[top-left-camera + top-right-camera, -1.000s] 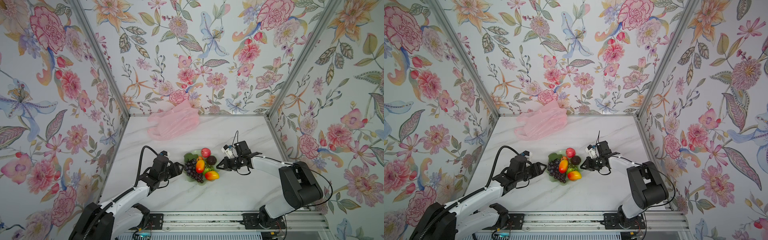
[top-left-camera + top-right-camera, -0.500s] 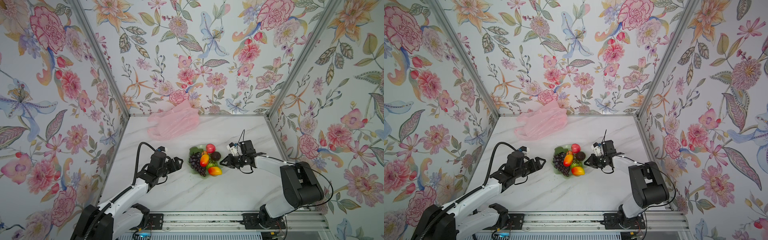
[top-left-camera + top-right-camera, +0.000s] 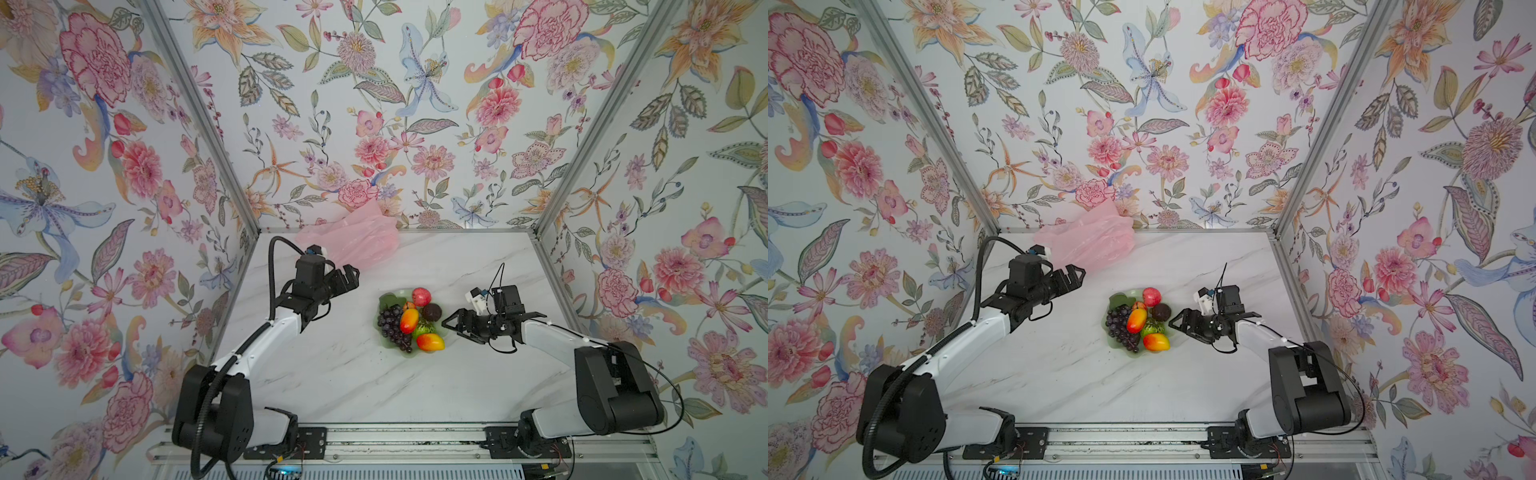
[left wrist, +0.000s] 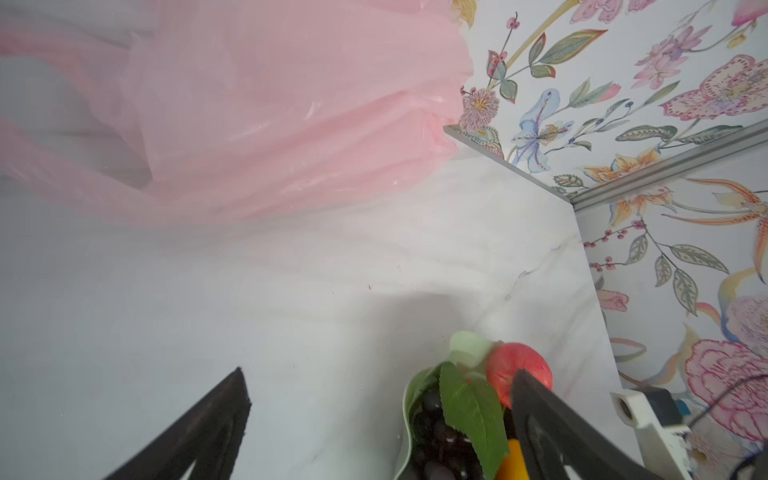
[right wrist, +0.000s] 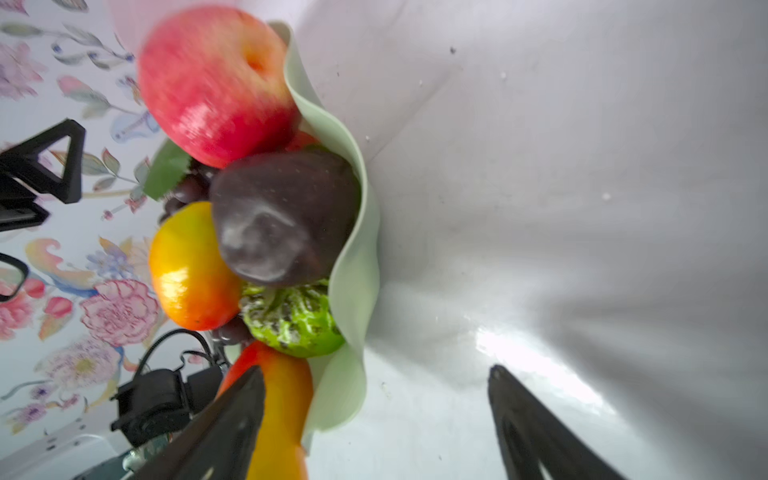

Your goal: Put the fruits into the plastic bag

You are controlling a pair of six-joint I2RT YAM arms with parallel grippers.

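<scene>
Now wide apart and empty at the right gripper (image 3: 451, 327), just beside the pale green dish (image 3: 390, 345) heaped with the fruits (image 3: 409, 321); likewise wide and empty at the left gripper (image 3: 348, 275), near the plastic bag (image 3: 353, 241) crumpled at the table (image 3: 353, 382) back edge, against the wall

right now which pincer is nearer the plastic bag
Left. The left pincer sits by the front edge of the plastic bag; the right pincer is farther off, beside the dish of fruits.
</scene>
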